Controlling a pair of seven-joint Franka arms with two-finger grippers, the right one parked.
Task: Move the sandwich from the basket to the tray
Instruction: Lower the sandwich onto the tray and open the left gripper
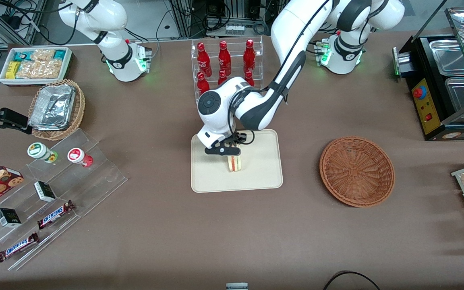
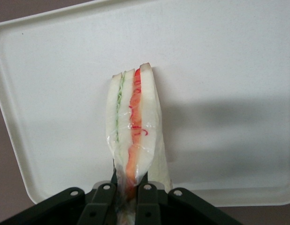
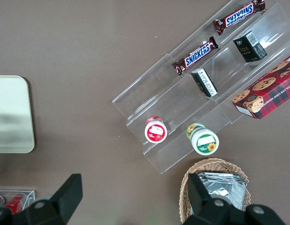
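Fingers (image 2: 105, 194) of the left arm's black gripper (image 1: 232, 155) clenched on the small triangular sandwich (image 1: 235, 163) of pale bread with red and green filling; the wrist view shows both dark pads pressed against the clear-wrapped wedge (image 2: 133, 126) at its near end, bread slices standing on edge between them. Sandwich upright, filling edge facing the front camera, over the middle of the flat cream-beige rectangular tray (image 1: 264, 169) with rounded corners and a low rim. Whether its lower edge touches the tray surface cannot be told. In the wrist view the tray (image 2: 229, 70) fills the background, brown bench showing past its rim.

Round, shallow, reddish-brown woven wicker basket (image 1: 357, 171) sits on the brown bench (image 1: 175, 225) well apart from the tray, toward the working arm's end; nothing visible inside it.

Clear acrylic rack of red bottles (image 1: 226, 60) stands farther from the front camera than the tray, partly covered by the arm. Toward the parked arm's end: lighter tan wicker basket holding foil containers (image 1: 54, 106), white bin of snack packets (image 1: 34, 64), and a stepped clear display (image 1: 54, 201) carrying two small round tubs, dark little boxes and Snickers bars (image 1: 54, 214). Black counter appliance with metal pans (image 1: 445, 84) sits at the working arm's end of the bench.
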